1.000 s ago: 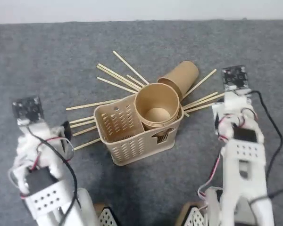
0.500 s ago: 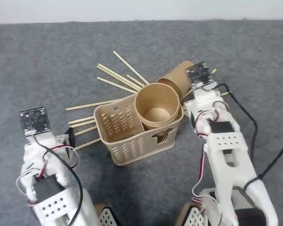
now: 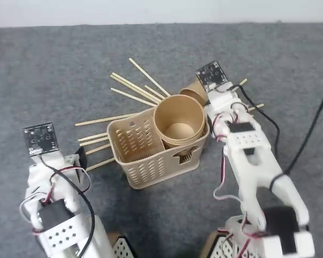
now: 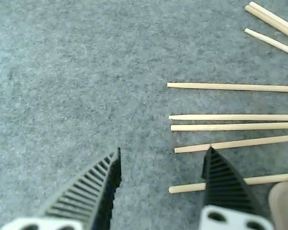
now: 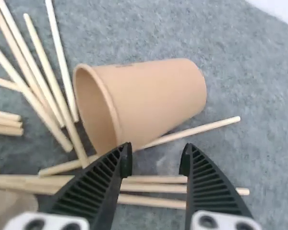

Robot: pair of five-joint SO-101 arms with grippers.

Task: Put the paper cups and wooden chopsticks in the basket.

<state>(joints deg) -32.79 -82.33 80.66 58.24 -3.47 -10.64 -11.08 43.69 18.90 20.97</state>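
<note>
A beige slotted basket (image 3: 142,153) stands mid-table with a paper cup (image 3: 178,121) upright inside it. A second paper cup (image 5: 144,100) lies on its side behind the basket, half covered by the right arm in the high view (image 3: 191,93). My right gripper (image 5: 156,155) is open just short of this cup's rim, above a few chopsticks (image 5: 182,184). Several wooden chopsticks (image 3: 134,87) fan out behind and left of the basket. My left gripper (image 4: 161,163) is open above the carpet, at the ends of the left-hand chopsticks (image 4: 230,117).
Grey carpet covers the table, with a pale wall edge at the back. The basket's corner (image 4: 285,196) shows beside the left gripper's finger. Both arm bases stand at the front edge.
The right arm has swung left from beside the basket to over the lying cup. The left arm drew back slightly a second ago and has kept still since.
</note>
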